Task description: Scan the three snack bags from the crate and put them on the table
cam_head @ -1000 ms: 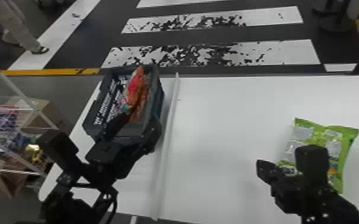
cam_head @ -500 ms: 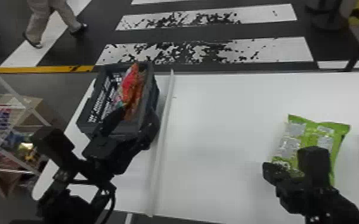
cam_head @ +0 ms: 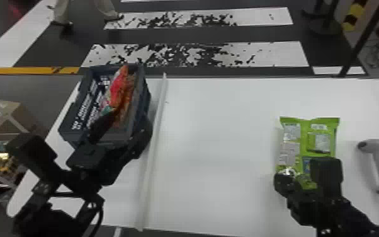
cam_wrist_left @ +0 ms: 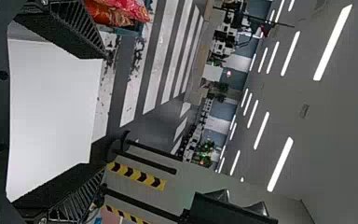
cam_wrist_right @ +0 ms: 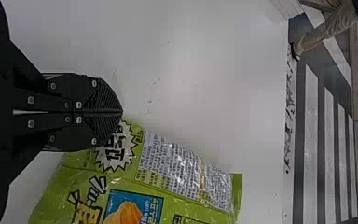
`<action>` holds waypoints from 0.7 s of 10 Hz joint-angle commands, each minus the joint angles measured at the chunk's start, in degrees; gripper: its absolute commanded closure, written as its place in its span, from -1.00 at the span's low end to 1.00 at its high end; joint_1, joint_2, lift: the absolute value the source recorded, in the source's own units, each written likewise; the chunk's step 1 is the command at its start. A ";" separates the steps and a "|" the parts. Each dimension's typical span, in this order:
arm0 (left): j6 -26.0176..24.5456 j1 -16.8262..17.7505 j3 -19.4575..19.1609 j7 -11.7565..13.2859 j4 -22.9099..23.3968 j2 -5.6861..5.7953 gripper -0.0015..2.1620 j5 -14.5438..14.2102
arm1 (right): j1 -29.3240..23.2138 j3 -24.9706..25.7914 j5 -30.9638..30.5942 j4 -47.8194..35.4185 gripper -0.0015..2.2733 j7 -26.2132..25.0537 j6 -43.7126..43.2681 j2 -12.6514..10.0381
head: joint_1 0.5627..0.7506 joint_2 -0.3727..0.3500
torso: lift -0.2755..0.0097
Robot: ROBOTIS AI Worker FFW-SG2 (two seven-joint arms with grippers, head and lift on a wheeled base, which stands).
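Head view has the red-orange snack bag [cam_head: 120,88] in the crate [cam_head: 144,89], ahead and slightly left of the midpoint between the left gripper's [cam_head: 130,119] spread fingers, its long axis running mostly away from the robot. The left arm is clearly nearer, so a grasp there likely calls for a shift left and down to bring the bag between the fingers. The right gripper [cam_wrist_right: 122,112], fingers together, is pinching the edge of the green snack bag [cam_wrist_right: 168,186] on the table [cam_head: 223,126].
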State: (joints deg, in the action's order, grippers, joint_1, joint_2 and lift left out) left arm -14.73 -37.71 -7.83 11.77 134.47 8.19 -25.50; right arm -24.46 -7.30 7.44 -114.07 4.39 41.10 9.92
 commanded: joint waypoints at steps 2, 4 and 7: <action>0.00 -0.08 0.27 0.01 0.00 -0.02 -0.97 0.10 | -1.99 1.58 2.05 -2.82 0.98 0.45 -0.36 0.53 | 0.41 0.22 | 0.28; 0.00 0.01 0.35 -0.08 0.09 -0.11 -0.97 0.19 | -5.24 2.99 3.90 -10.73 0.98 0.89 0.52 0.80 | 0.41 0.22 | 0.28; 0.00 -0.52 0.18 -0.26 1.06 -0.02 -0.97 0.19 | -2.87 8.18 8.29 -14.42 0.98 0.97 3.69 0.71 | 0.41 0.20 | 0.28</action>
State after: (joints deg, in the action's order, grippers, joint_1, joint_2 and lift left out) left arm -14.73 -38.13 -7.59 11.55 135.36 8.14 -25.31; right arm -28.05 0.00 15.16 -128.32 5.36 44.50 10.66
